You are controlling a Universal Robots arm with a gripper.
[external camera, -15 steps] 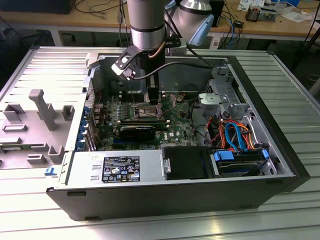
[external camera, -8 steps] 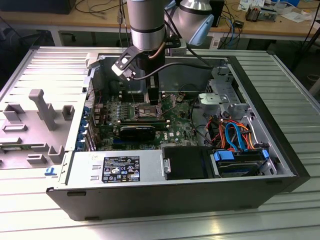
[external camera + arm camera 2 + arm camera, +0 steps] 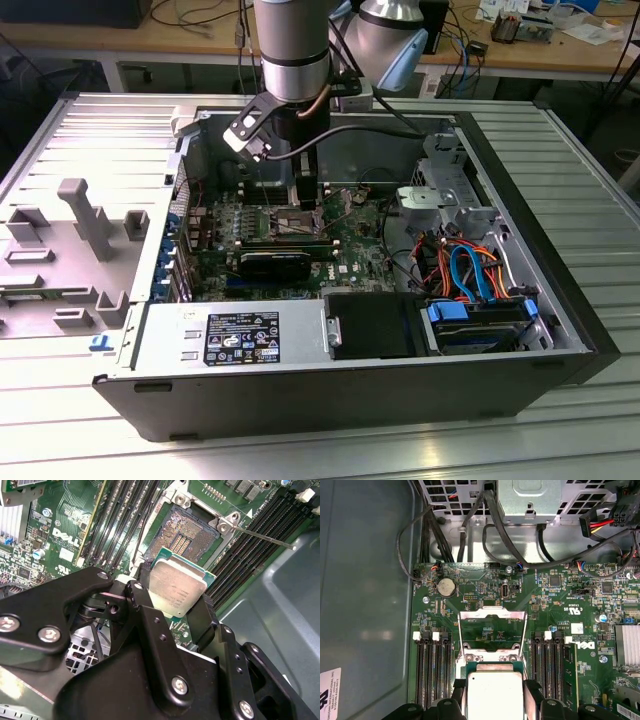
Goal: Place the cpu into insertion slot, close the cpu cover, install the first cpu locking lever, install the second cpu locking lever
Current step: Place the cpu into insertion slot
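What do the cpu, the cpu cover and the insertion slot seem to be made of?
The cpu: dull grey metal top with a soft sheen, on a green board edge. The cpu cover: thin bright metal, probably steel; it glints. The insertion slot: dark bed, likely plastic, dotted with fine metallic contacts.

The robot's single arm [image 3: 293,45] is reaching straight down in the exterior view, with its thick silver and grey wrist section standing vertical. At its lower end the black gripper [image 3: 175,591] is pointing downward. In both wrist views its two black fingers [image 3: 532,692] are closing in from opposite sides and pinching the cpu [image 3: 179,586] by its edges. The chip is sitting flat between the fingertips, its dull metal top facing up toward the wrist. The linkage bars behind the fingers are angling inward.
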